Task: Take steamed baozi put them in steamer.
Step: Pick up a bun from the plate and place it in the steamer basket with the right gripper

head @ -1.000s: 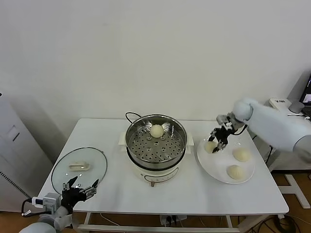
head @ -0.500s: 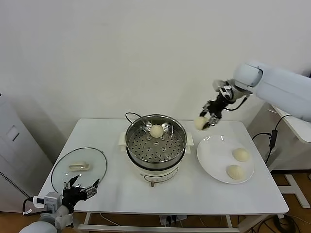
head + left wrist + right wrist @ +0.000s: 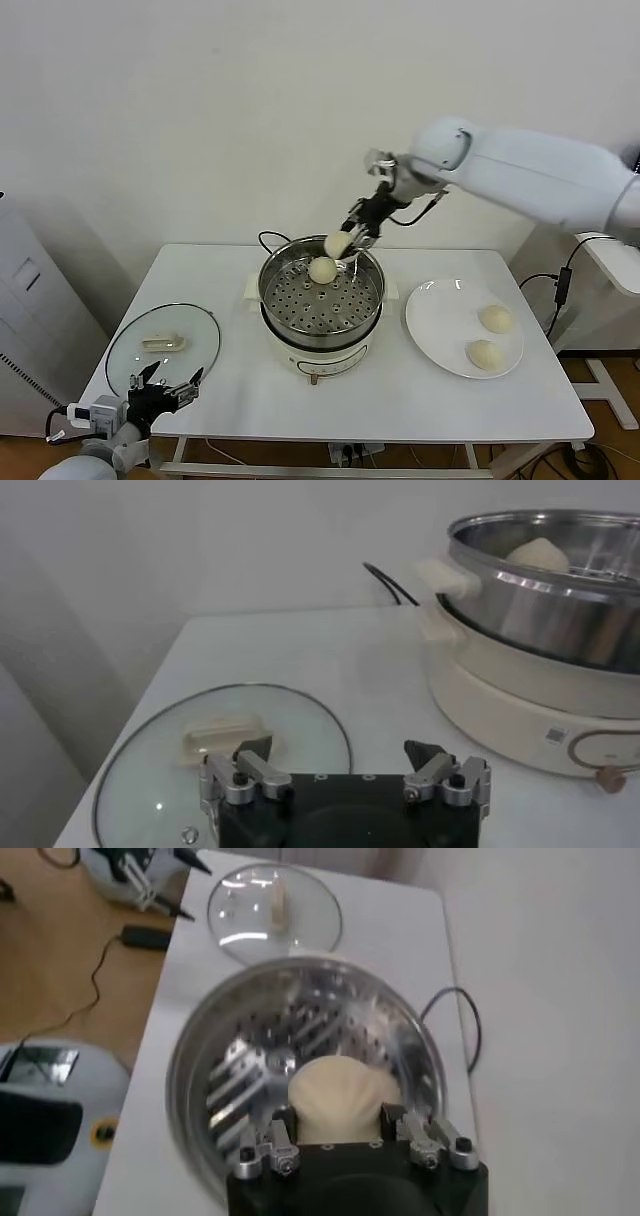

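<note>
Since a second ago the right gripper (image 3: 352, 238) has carried a smooth cream-white round bun (image 3: 338, 245) up off the flat white plate (image 3: 437, 330) and leftward across the table; it now hangs over the far right rim of the round shiny steel steamer pot (image 3: 275, 300). Its fingers (image 3: 272, 1144) are closed part-way against the sides of that bun, which fills the gap between them in the right wrist view. The plate, which held three buns then, now holds two.

The steamer pot sits on its white electric cooker base (image 3: 330, 360) near the middle of the white table (image 3: 400, 395), a black cord (image 3: 268, 238) curling away behind it. Inside, one cream-white bun (image 3: 322, 269) rests on the perforated bottom toward the far side, just below and beside the held one. On the plate, to the right of the pot, the two remaining buns lie toward its right side: one farther (image 3: 496, 318), one nearer (image 3: 485, 354), apart from each other.

The left gripper (image 3: 166, 386) is parked at the near left corner, unchanged, its fingers (image 3: 245, 773) spread wide and holding nothing, just beside the round glass lid with a white handle (image 3: 163, 343) that lies flat on the table.
</note>
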Controlling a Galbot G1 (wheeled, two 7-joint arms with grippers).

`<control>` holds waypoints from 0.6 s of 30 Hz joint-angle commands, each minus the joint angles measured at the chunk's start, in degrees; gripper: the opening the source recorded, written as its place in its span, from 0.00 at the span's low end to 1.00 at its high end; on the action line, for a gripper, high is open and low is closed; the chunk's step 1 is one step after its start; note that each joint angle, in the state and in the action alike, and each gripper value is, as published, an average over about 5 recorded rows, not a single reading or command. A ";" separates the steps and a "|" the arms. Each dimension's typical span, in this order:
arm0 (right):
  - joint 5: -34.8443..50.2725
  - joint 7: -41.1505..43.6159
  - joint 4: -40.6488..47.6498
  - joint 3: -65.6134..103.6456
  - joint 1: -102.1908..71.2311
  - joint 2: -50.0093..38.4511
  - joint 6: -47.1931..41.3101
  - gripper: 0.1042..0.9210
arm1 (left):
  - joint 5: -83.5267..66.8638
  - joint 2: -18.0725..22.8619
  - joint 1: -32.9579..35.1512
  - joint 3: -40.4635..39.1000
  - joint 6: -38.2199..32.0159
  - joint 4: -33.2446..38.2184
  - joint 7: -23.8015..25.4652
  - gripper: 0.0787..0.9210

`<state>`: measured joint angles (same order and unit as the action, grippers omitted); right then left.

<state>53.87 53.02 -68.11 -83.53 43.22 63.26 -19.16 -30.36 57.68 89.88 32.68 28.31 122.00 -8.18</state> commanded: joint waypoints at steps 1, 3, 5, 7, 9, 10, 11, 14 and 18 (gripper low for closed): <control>2.82 -5.80 0.39 0.98 -5.14 7.27 -3.87 0.50 | 0.01 -0.01 -0.03 0.03 0.00 -0.04 0.03 0.88; 2.03 -6.61 1.08 1.26 -6.56 8.43 -4.35 0.50 | 0.01 0.02 -0.11 0.00 0.02 -0.04 0.03 0.88; 1.09 -7.30 1.92 1.51 -7.80 9.30 -4.86 0.50 | 0.01 0.10 -0.18 -0.03 0.07 0.00 0.02 0.88; 0.12 -8.09 2.75 1.65 -8.88 9.91 -5.46 0.50 | 0.01 0.19 -0.19 -0.05 0.11 0.10 0.01 0.88; -0.86 -8.97 3.32 1.72 -9.77 10.24 -6.08 0.50 | 0.01 0.25 -0.16 -0.04 0.12 0.21 0.02 0.88; -1.19 -9.37 3.52 1.81 -10.18 10.33 -6.32 0.50 | 0.00 0.26 -0.13 -0.02 0.11 0.23 0.02 0.88; -1.47 -9.77 3.72 1.90 -10.62 10.42 -6.57 0.50 | 0.00 0.26 -0.11 -0.01 0.10 0.25 0.02 0.88; -2.24 -10.51 4.35 2.22 -11.75 10.63 -6.87 0.50 | -0.01 0.25 -0.07 0.04 0.07 0.22 0.04 0.88; -3.11 -11.21 5.12 2.51 -12.95 10.78 -7.15 0.50 | -0.01 0.35 -0.04 0.03 0.06 0.30 0.04 0.88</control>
<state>51.83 44.11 -63.97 -81.28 33.09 72.18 -25.14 -30.36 58.00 89.83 32.70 28.36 122.25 -8.16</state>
